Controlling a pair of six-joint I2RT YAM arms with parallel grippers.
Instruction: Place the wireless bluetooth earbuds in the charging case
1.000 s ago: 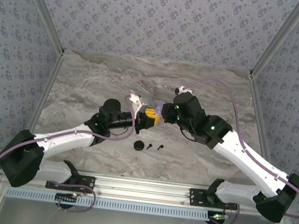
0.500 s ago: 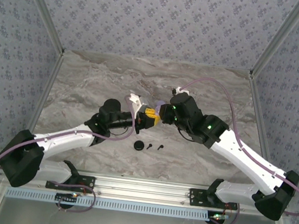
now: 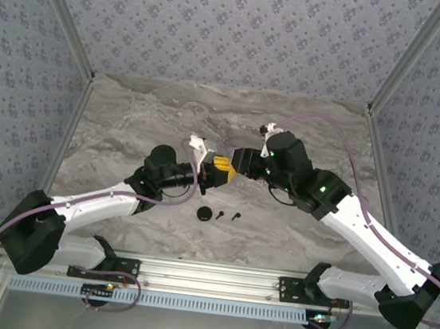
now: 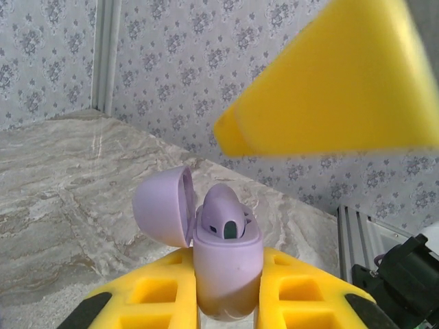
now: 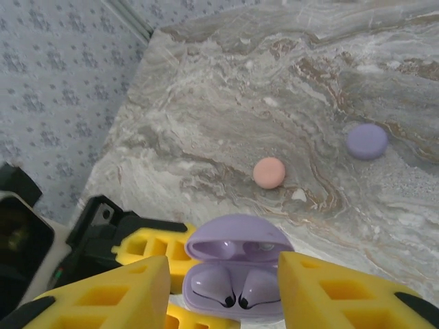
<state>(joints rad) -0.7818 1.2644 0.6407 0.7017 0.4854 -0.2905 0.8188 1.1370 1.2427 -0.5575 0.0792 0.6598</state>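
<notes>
Marble surface lies beneath; above its middle the left jaws clamp the open purple charging case upright, two purple earbuds seated inside. Right jaws stand parted, flanking the case without touching it.

White arms, black joints; seemingly lilac cables

Purple charging case upright, lid hinged open; two purple earbuds seated inside, side by side.
</notes>
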